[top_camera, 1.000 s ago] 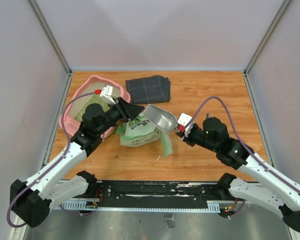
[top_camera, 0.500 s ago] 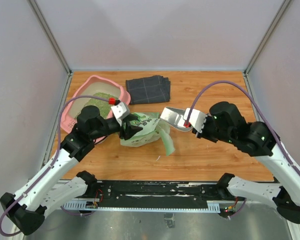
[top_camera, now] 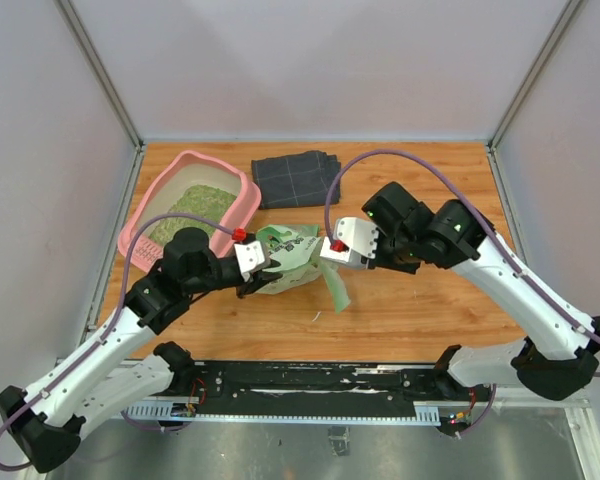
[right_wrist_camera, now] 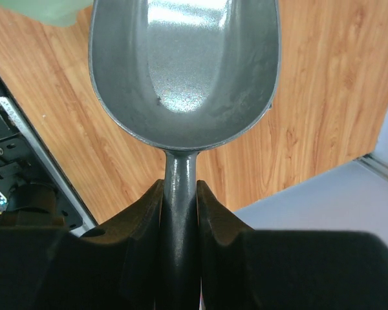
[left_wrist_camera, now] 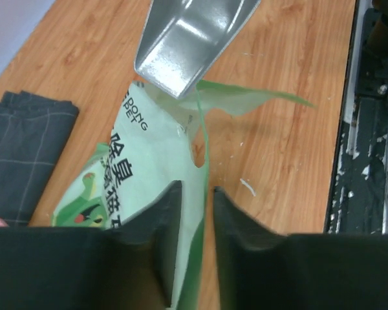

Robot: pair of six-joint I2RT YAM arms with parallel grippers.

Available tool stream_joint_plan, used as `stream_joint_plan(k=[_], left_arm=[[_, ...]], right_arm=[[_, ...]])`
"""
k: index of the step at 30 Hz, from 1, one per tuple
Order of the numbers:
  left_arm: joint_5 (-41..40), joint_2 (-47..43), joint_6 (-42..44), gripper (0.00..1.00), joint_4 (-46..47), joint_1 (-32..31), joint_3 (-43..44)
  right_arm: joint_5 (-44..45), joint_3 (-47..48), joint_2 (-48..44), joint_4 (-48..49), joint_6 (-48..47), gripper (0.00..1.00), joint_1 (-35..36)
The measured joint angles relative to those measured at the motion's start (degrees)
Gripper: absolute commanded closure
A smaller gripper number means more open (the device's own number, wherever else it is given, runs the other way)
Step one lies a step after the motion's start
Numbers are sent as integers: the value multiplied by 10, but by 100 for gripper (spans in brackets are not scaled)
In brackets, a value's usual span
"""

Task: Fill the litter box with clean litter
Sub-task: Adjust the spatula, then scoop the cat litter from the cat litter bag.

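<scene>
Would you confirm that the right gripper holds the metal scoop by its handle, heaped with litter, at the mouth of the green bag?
Not quite: the scoop is empty. The right wrist view shows a bare, shiny bowl. The right gripper does hold it by the handle at the mouth of the bag.

We see the litter box (top_camera: 143, 210), a pink rounded-corner tray with a raised rim, lying flat and angled at the upper left of the top view. Greenish-tan clean litter (top_camera: 192, 209) covers only part of its floor as 1 loose grainy layer.
</scene>
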Motion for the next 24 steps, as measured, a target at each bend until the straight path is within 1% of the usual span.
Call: stream_joint_plan(k=[1,2,7,11,14,16,19,21,24], left_arm=[[-2,-9,10,96,-3,0,-8],[-5,-17,20,99,-5,0,-16],[-6,-55,61,100,-9,0,-34],[-1,-77,84,100,20,0,-61],[23,-87,103,100,46,0,-78],[33,-77,108,100,57,0,-74],[48,-38,120,100,44,0,-34],[52,-17,124,100,37,0,-6],[53,-24,116,100,45,0,-5]], right_arm=[[-5,0,7,-3,0,99,5],[-8,-2,12,-3,-1,99,8],[-12,4,45,-17,-1,99,19],[-1,65,112,-40,1,99,30],[6,86,135,-42,1,99,41],[10,86,136,-50,-2,99,43],[24,99,140,-66,-9,99,43],[35,129,155,-79,-15,99,43],[41,185,195,-88,-26,99,43]])
